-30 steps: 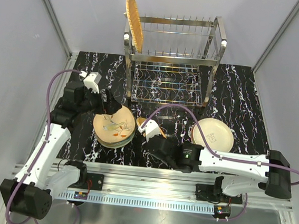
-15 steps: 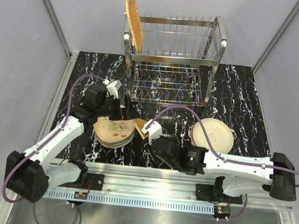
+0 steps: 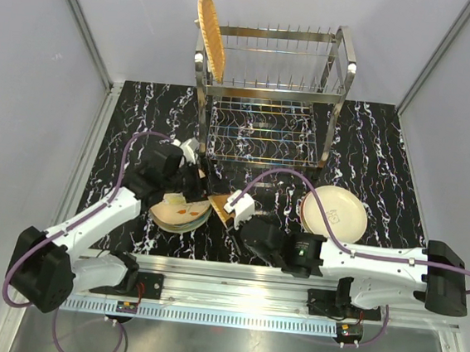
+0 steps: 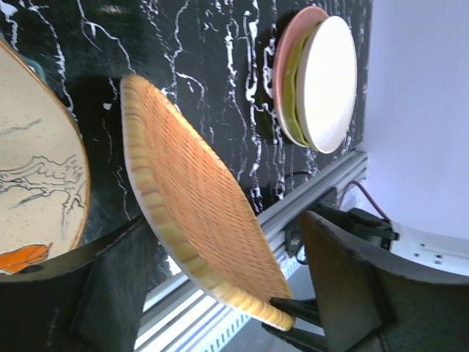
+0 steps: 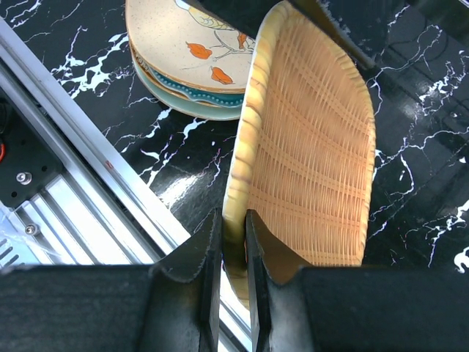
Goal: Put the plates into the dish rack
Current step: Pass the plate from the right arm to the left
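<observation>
So: right gripper (image 5: 233, 224) is clamped on the near rim of the orange woven squarish plate (image 5: 308, 147). It holds the plate tilted up off the black marbled tabletop (image 3: 370, 156), between the bird-print cream plate stack (image 3: 175, 210) and the cream round plate stack (image 3: 334, 210).

Left gripper (image 4: 223, 246) has its fingers apart, one on either side of that plate, so the plate sits in the gap. Its long axis runs diagonally across the left wrist view, upper left to lower right.

Left arm is nearer the steel wire dish rack (image 3: 268, 96), where a second orange woven plate (image 3: 210, 36) stands at the left end of the top tier.

Reads as a handover: left closes next, then right lets go.

Can't tell if the left pads touch the weave. Top view hides the contact under the wrist, and the left wrist view cuts off the finger bases.
</observation>
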`<state>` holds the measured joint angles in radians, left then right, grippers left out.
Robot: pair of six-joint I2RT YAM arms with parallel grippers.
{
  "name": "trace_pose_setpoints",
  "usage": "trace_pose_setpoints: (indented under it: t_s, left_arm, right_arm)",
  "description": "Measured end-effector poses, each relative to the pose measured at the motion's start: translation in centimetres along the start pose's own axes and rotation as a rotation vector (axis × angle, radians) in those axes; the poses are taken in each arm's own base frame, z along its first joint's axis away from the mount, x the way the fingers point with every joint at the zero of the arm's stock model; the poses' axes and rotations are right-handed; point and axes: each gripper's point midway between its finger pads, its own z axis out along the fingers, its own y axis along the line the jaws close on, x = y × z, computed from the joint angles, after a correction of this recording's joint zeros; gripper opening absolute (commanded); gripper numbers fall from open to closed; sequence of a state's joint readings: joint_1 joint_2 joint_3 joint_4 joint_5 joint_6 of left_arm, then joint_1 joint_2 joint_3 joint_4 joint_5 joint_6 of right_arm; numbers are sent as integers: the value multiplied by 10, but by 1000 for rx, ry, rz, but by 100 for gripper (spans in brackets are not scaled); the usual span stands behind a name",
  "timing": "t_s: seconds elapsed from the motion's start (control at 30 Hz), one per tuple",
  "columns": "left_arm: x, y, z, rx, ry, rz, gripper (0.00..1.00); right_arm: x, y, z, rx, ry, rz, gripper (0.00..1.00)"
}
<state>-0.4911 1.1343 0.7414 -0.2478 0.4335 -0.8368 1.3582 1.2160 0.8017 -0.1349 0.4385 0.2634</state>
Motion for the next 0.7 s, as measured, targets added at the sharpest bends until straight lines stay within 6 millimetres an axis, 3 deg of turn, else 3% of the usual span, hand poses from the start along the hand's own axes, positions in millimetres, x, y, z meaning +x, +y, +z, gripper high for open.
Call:
trace_pose_setpoints:
  t_s: [0.2,0.53,0.67,0.7]
  left_arm:
    - [1,13,7,-53,-4,-6,42]
    - [8,29,13,-98,12,-19,17]
    - [10,35,16,-113,25,-22,7]
    - [10,37,18,-119,31,-26,5]
  right_arm:
    - [0,1,1,-8,-8,4,0]
    - [12,3,6,-24,1,3,1]
    - [19,6,11,-27,19,-6,19]
    - [22,7,14,-26,27,-11,28]
